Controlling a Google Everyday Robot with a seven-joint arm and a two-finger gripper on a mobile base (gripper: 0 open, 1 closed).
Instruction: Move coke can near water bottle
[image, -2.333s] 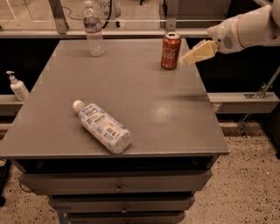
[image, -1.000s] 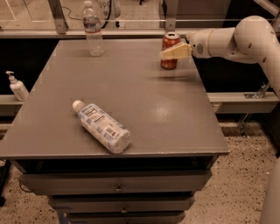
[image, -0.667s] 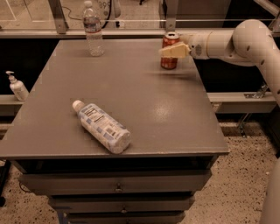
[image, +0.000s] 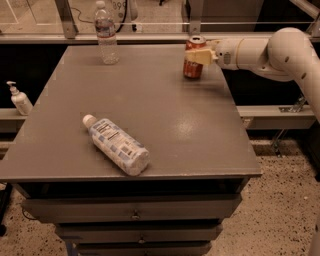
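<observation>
The can (image: 193, 66) stood upright at the far right edge of the bench (image: 165, 125). The hand (image: 199, 56) came in level from the right and touched its upper half; whether it gripped, I couldn't tell. The water bottle (image: 106, 35) stood well to the left, along the same far edge.

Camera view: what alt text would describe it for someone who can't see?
A white robot arm's gripper is at the coke can near the table's back right corner; the water bottle stands back left. A fatter bottle lies on its side near the front.
</observation>
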